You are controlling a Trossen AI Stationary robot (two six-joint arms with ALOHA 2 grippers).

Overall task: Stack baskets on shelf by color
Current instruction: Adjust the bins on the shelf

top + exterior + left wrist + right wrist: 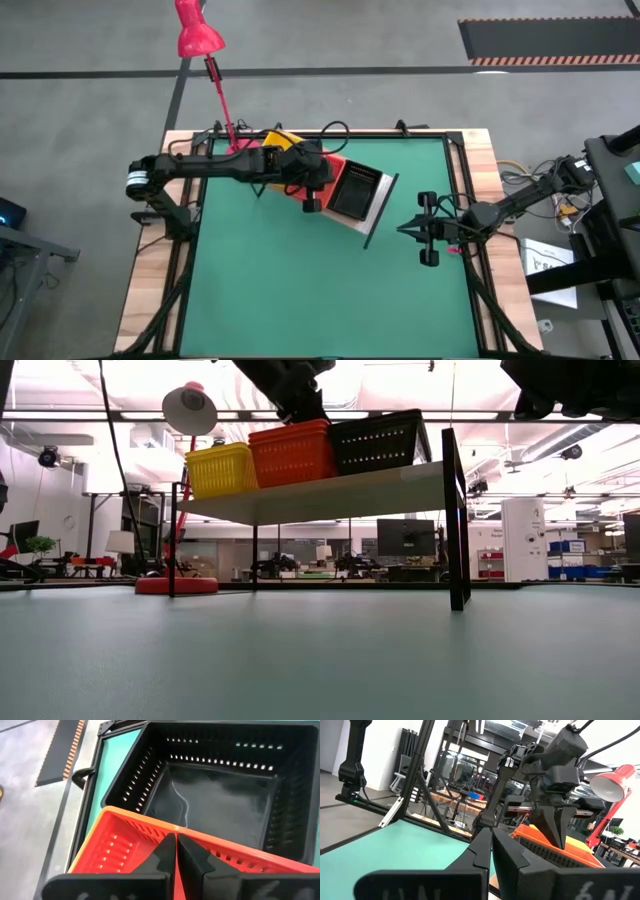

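Green mat (320, 270) bare (lab behind, seemingly); left hand (176, 851), right hand (491, 851) both pinched together

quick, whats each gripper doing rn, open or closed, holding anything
left gripper: closed, empty, above the red-orange basket on the shelf.
right gripper: closed, empty, waiting over the table's right side.

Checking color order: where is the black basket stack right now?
In the low view, the black basket stack sits on the shelf at its right end, beside the red-orange stack.

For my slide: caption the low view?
Yellow, red-orange and black baskets lined up on the shelf.
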